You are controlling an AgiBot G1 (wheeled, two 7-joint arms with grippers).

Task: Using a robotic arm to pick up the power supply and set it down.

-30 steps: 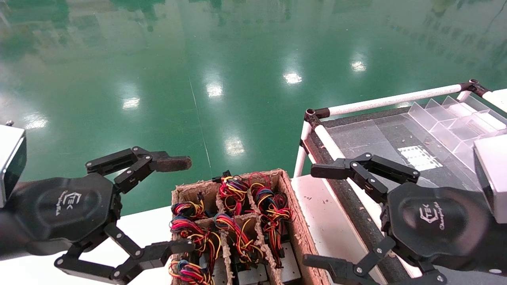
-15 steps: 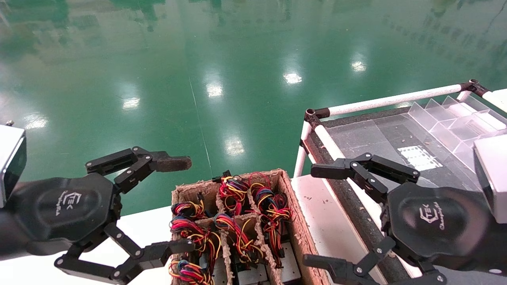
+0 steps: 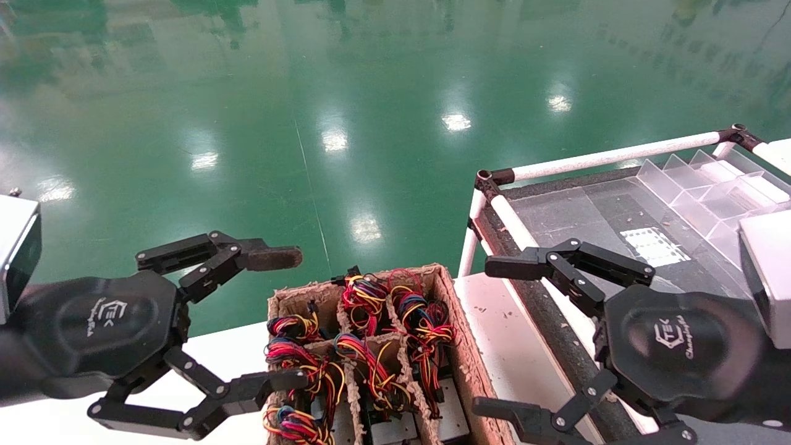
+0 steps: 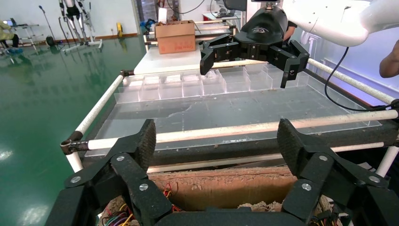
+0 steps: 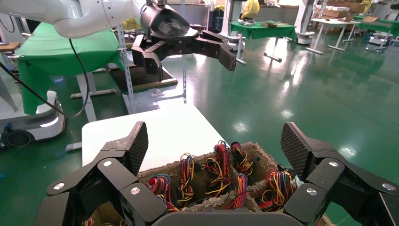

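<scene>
Several power supplies [image 3: 371, 364] sit wires-up in a divided cardboard crate [image 3: 460, 346], each kept apart by partitions. The left gripper [image 3: 278, 318] and right gripper [image 3: 494, 337] flank the crate, both spread wide and empty, presumably ready to reach in.

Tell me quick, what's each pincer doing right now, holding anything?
Left pincer: open, holding nothing, beside the cardboard tray of power supplies.
Right pincer: open, holding nothing, on the tray's other side.
</scene>
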